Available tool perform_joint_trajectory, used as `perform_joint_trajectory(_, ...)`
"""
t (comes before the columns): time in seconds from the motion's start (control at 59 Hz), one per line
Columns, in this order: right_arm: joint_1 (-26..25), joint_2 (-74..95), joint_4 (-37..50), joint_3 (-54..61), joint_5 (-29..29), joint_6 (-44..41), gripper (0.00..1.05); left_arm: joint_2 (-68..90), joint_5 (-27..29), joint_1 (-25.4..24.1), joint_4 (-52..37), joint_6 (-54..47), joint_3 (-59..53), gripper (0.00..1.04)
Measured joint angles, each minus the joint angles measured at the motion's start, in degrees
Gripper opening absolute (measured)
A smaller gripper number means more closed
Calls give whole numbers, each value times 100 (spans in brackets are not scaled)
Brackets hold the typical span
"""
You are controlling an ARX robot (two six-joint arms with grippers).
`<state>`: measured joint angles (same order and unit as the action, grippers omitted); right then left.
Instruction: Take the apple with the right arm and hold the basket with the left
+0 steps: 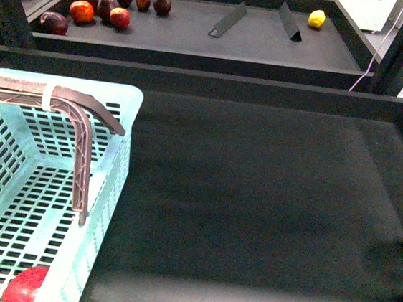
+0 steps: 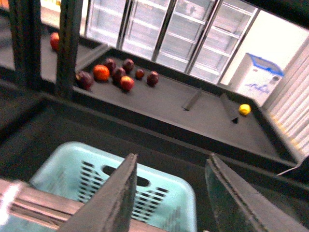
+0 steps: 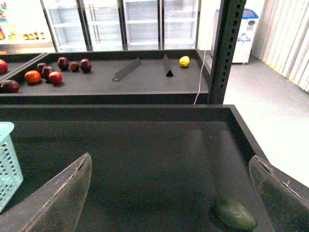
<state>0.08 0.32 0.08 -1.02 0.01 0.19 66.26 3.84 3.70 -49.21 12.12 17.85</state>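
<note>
Front view: The basket point(image 1: 45, 199) sits at the near left of the dark worktop point(image 1: 252, 214), its brown handle point(image 1: 79, 152) folded over the rim and bound by a white zip tie point(image 1: 48, 97). The apple point(image 1: 26, 285) lies inside the basket, on its slotted floor at the near edge of the picture, only partly in frame. Neither arm shows here. On the shelf point(image 1: 199, 32) behind the basket lie several small dark fruits point(image 1: 105, 7) and a lemon point(image 1: 316, 19).

Left wrist view: The left gripper point(image 2: 166, 195) hangs above the basket's far rim, jaws spread apart and holding nothing; the handle passes beneath, close to one finger, but contact cannot be told.

Right wrist view: The right gripper point(image 3: 169, 193) is released, jaws wide, over bare worktop to the right of the basket. A green object point(image 3: 235, 215) lies near one finger.

Handling, as judged: the apple looks firm, smooth and rounded, so it may slip; a grip across its widest girth seems safest, with moderate force to avoid bruising. The basket appears light and stiff yet liable to slide, so the rim or handle offers the natural hold.
</note>
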Motion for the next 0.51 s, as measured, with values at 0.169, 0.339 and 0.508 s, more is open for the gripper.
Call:
perform_joint_trajectory(0.169, -2, 0, 0, 0, 0, -2, 96, -509, -363, -339, 70, -907, -590, 8)
perform_joint_trajectory(0.339, -2, 0, 0, 0, 0, -2, 96, -1126, -385, -352, 293, -1086, -951, 3)
perform_joint_trajectory(0.508, -2, 0, 0, 0, 0, -2, 96, -1742, -385, -352, 647, -1121, -1222, 3)
